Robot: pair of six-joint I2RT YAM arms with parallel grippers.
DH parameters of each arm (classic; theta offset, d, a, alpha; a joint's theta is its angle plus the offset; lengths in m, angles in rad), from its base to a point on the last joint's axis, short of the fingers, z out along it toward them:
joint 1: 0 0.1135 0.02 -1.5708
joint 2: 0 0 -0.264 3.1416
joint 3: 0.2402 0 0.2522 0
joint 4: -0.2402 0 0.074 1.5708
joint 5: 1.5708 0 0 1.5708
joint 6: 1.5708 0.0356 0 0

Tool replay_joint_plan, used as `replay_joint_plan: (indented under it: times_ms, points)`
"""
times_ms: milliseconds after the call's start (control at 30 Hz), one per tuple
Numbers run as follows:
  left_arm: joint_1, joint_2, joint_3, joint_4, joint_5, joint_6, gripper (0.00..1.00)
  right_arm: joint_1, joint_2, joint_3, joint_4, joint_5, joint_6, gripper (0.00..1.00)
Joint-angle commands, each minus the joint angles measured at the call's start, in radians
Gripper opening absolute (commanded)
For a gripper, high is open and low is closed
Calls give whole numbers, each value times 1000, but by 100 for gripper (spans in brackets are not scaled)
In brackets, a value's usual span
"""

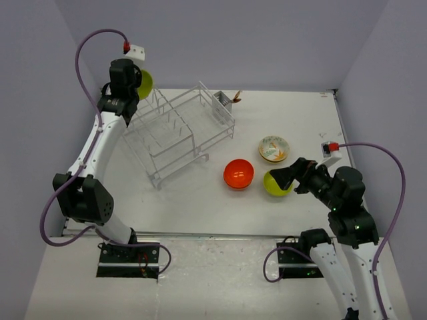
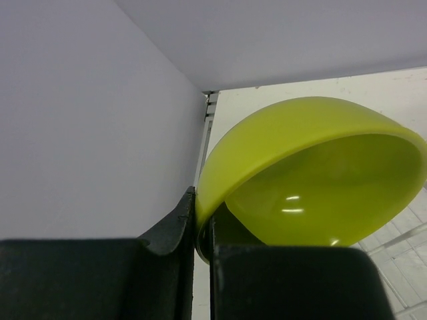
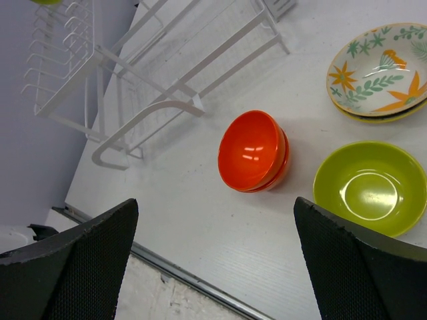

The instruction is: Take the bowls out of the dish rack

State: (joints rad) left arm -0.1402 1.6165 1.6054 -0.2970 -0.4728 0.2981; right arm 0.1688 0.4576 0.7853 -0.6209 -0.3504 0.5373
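My left gripper (image 1: 133, 83) is at the far left end of the white wire dish rack (image 1: 180, 130), lifted above it. It is shut on the rim of a lime-green bowl (image 1: 145, 83), which tilts on edge between the jaws (image 2: 320, 173). Five other bowls rest on the table right of the rack. Two orange bowls (image 1: 238, 174) are stacked, beside a second lime-green bowl (image 1: 275, 187) and two stacked cream patterned bowls (image 1: 273, 148). My right gripper (image 1: 293, 177) hovers open over the near side of that second green bowl (image 3: 370, 187), nothing between its fingers.
A grey cutlery basket (image 1: 222, 107) hangs on the rack's far right end, with a small orange object (image 1: 237, 98) behind it. Grey walls close in on the left, back and right. A metal strip (image 3: 193, 283) marks the table's near edge.
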Motion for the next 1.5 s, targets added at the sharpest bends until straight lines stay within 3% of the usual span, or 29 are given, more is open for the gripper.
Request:
replay_joint_plan:
  times_ms: [0, 233, 400, 500, 633, 667, 733, 833, 900, 1033, 1300, 1333, 1367, 1467]
  points:
    - [-21, -91, 36, 38, 43, -22, 0, -3, 4, 22, 33, -28, -14, 99]
    - [-39, -177, 192, -85, 218, -167, 0, -3, 44, 22, 87, -87, -26, 99]
    - [-174, -147, 296, -215, 367, -365, 0, 3, 101, 124, 151, -161, -45, 99]
    - [-388, -109, 271, -249, 330, -453, 0, 46, 167, 230, 87, -61, -83, 99]
    - [-654, -61, 157, -209, 273, -602, 0, 168, 246, 428, -57, 229, -143, 99]
    - [-692, -50, 115, -186, 264, -650, 0, 214, 286, 451, -118, 342, -164, 99]
    - [-796, -8, 84, -148, 208, -672, 0, 242, 329, 495, -219, 414, -181, 99]
    - [-864, 75, 100, -146, 189, -695, 0, 291, 357, 467, -235, 502, -175, 97]
    - [-886, 121, 117, -146, 195, -703, 0, 316, 362, 434, -232, 550, -166, 91]
    - [-918, 151, 120, -142, 207, -717, 0, 333, 404, 413, -272, 651, -165, 67]
    - [-921, 106, 59, -96, 256, -749, 0, 334, 456, 327, -254, 675, -171, 49]
    - [-923, 103, 57, -96, 264, -754, 0, 334, 463, 324, -257, 685, -168, 32]
    - [-921, 95, 54, -94, 272, -755, 0, 334, 467, 321, -257, 695, -159, 0]
    - [-921, 77, 38, -94, 263, -755, 0, 334, 454, 296, -224, 691, -145, 0]
